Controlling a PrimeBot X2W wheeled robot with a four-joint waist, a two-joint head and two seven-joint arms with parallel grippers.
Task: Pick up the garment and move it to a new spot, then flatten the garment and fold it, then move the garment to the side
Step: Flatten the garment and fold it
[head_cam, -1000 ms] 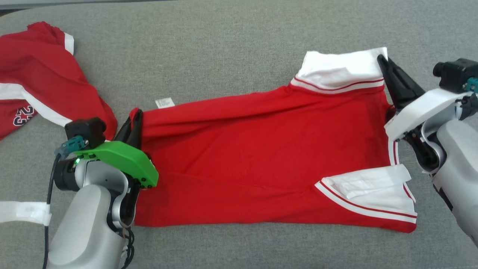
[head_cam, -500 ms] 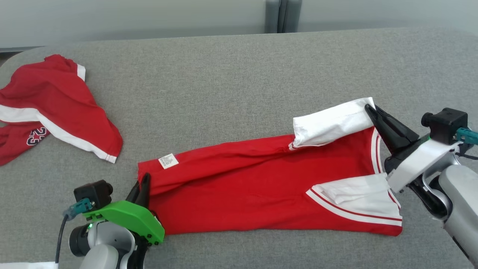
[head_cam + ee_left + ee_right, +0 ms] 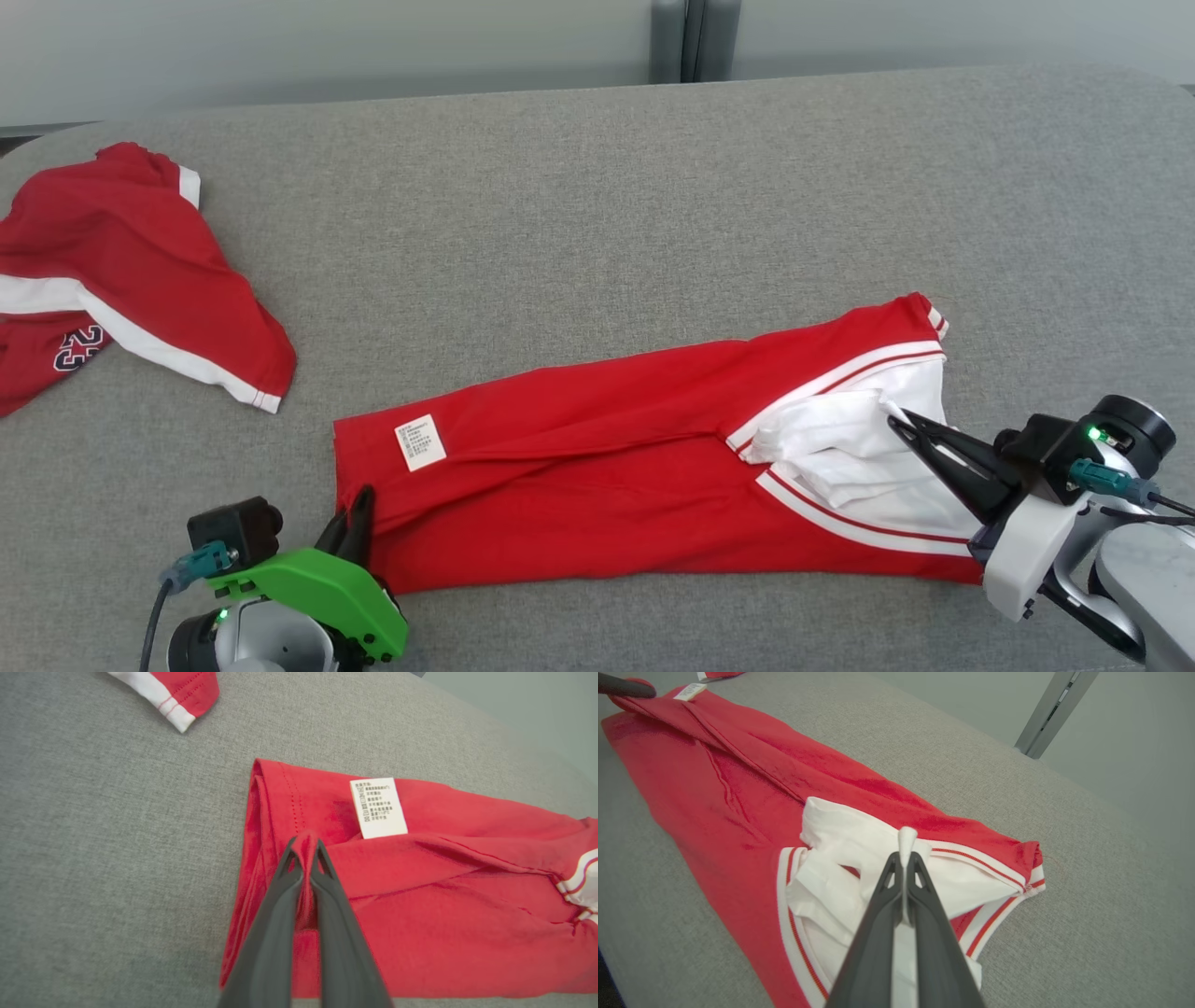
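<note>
At the near edge of the worktop: the red garment lies as a long narrow band running left to right. Its right end is angled a little toward the far edge.
Change: the far long edge, raised half a second back, is now drawn over toward the near edge, so the body is doubled lengthwise.
Care label: faces up, close to the garment's left end.
Left gripper: fingers closed, pinching a ridge of red hem at the left end, low over the worktop.
Right gripper: fingers closed on a tuck of the white sleeve, which it has carried from the far side onto the garment's near-right part.
Sleeve: bunched rather than flat, resting on the other white trim.
Second red garment: at the far-left corner, well apart.
Reading: the lengthwise fold looks almost laid, but both ends remain gripped, so it is not released yet.
Risk: the bunched sleeve may leave a lump and probably needs smoothing before the next fold.
</note>
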